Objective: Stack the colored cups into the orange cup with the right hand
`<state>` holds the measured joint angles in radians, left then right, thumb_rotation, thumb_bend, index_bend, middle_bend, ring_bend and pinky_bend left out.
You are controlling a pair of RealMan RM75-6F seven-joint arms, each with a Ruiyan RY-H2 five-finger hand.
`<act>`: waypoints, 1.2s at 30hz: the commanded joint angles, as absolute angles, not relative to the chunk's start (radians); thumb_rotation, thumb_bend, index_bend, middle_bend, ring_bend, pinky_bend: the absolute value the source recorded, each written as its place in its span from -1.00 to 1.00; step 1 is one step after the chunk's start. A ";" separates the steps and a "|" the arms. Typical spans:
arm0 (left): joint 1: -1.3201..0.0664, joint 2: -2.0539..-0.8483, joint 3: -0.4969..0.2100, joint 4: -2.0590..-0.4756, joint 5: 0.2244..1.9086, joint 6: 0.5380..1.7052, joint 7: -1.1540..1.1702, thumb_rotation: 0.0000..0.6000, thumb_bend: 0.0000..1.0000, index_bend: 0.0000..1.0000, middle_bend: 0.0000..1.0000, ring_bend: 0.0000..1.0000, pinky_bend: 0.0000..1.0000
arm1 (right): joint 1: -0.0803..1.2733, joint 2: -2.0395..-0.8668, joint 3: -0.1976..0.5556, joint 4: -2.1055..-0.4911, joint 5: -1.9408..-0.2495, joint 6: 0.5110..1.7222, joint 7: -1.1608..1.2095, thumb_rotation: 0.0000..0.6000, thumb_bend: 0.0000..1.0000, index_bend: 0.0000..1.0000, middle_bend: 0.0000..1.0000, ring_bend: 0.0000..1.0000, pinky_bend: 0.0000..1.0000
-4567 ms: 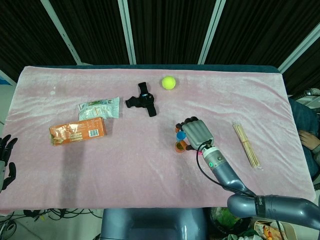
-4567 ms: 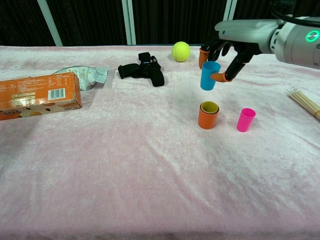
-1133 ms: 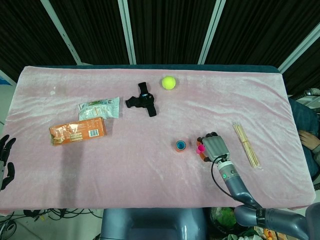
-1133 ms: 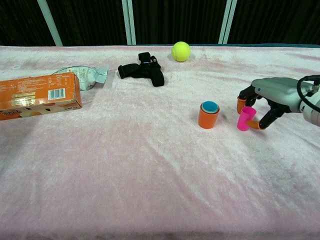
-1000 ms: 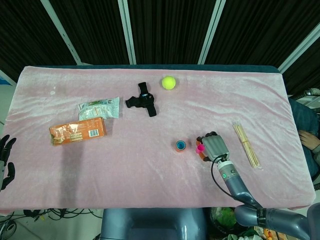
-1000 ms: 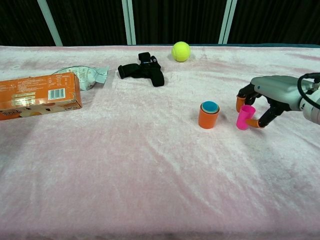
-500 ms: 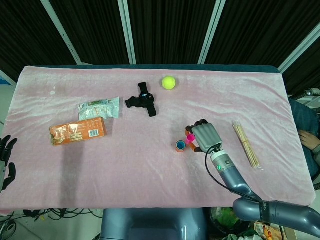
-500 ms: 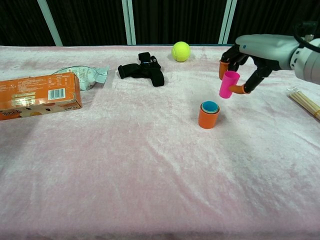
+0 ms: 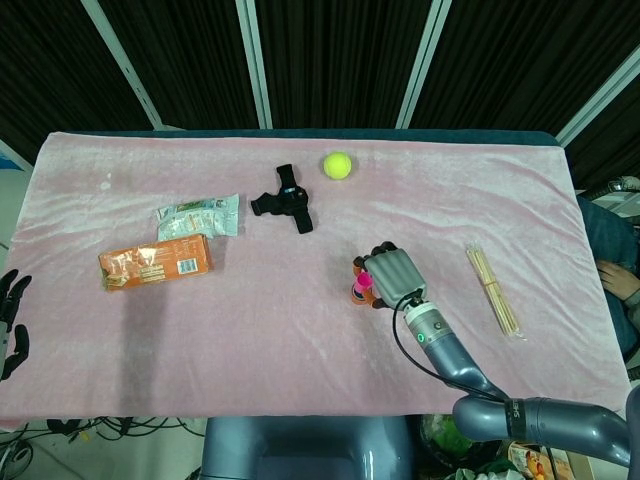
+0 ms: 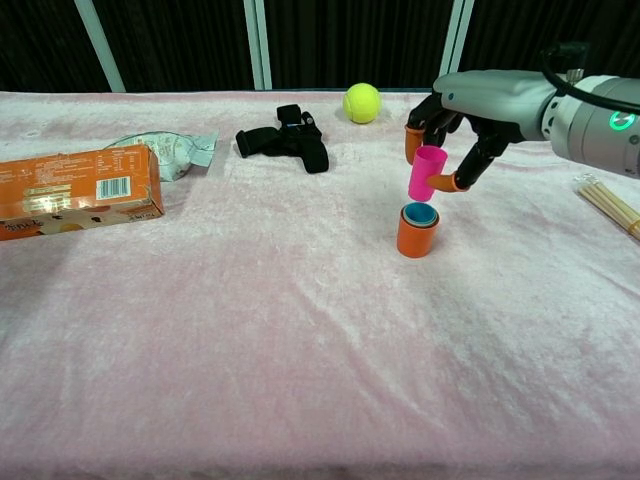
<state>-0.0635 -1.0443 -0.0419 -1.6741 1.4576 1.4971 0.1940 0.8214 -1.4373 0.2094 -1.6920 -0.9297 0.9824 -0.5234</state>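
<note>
The pink cup [image 10: 427, 172] hangs tilted just above the orange cup [image 10: 416, 236], which stands on the pink tabletop [image 10: 300, 330] with a blue cup [image 10: 419, 213] nested inside. The right robot hand [image 10: 455, 115] pinches the pink cup between thumb and fingers. The left robot hand [image 9: 10, 320] hovers beside the tabletop's edge, fingers spread.

The right robot hand [image 10: 452, 118] is raised above the worktop, palm down, its fingers curled downward with orange fingertips [image 10: 456, 183] pinching a small object. From the head view, the grey back of this robot hand [image 9: 390, 272] faces up, and its wrist and arm stretch back toward the lower right corner. The left robot hand [image 9: 10, 318] shows at the lower left edge, dark fingers spread apart, holding nothing.
</note>
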 commanded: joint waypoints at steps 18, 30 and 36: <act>-0.064 -1.044 -0.043 -1.675 1.456 1.498 0.199 1.00 0.41 -0.89 -0.97 -1.00 -0.98 | 0.825 -1.496 0.176 -1.601 -0.945 0.976 -0.493 1.00 -0.28 0.01 0.03 -0.39 -0.57; -0.062 -1.044 -0.046 -1.672 1.457 1.505 0.194 1.00 0.41 -0.89 -0.97 -1.00 -0.98 | 0.829 -1.498 0.149 -1.597 -0.924 0.962 -0.530 1.00 -0.77 -0.78 -0.81 -0.60 -0.57; -0.063 -1.045 -0.046 -1.671 1.458 1.504 0.190 1.00 0.41 -0.89 -0.97 -1.00 -0.98 | 0.795 -1.440 0.162 -1.658 -0.946 1.038 -0.520 1.00 -0.77 -0.82 -0.83 -0.60 -0.57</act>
<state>-0.0626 -1.0448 -0.0457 -1.6706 1.4582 1.5042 0.1904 0.8111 -1.4665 0.1569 -1.6327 -0.9330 1.0125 -0.5276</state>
